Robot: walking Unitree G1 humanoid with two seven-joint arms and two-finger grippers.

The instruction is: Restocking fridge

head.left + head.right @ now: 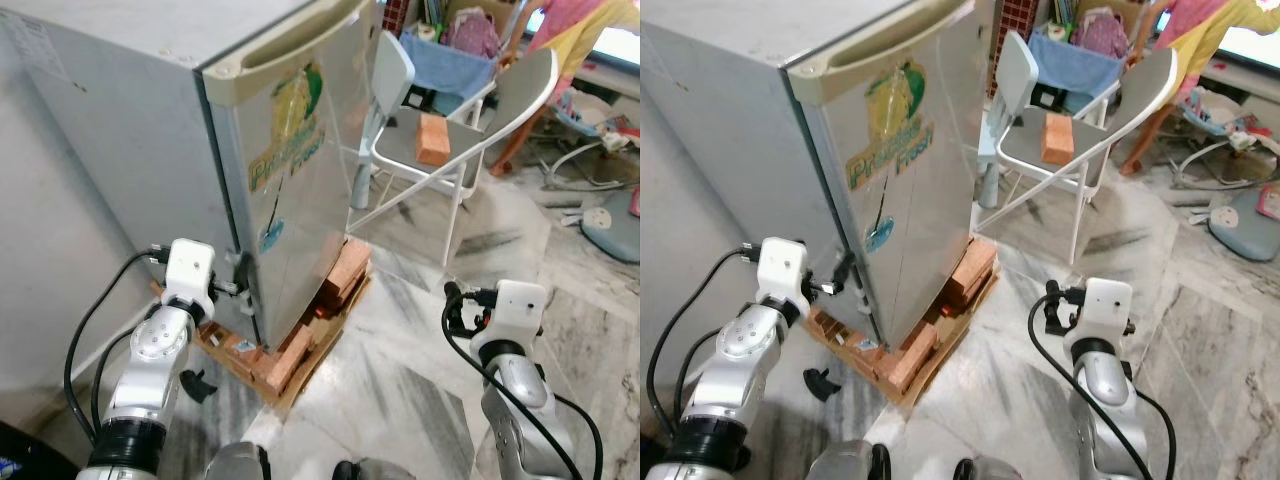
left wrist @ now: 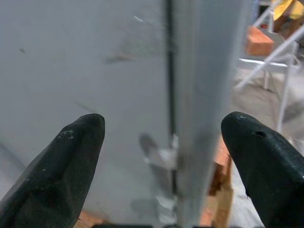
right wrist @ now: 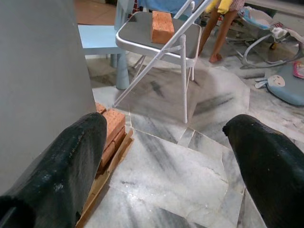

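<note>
The left gripper [image 2: 166, 156] is gaping wide and empty around the fridge [image 1: 150, 120] door's [image 1: 300, 200] stiff edge, likely sealed; the right gripper [image 3: 171, 156] is hanging open, empty.

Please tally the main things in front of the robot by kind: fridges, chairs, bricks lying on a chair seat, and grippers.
Fridge: 1
Chairs: 2, a grey folding chair and a light blue chair
Brick on the folding chair's seat: 1
Grippers: 2, left gripper and right gripper, both open
Total: 6
</note>
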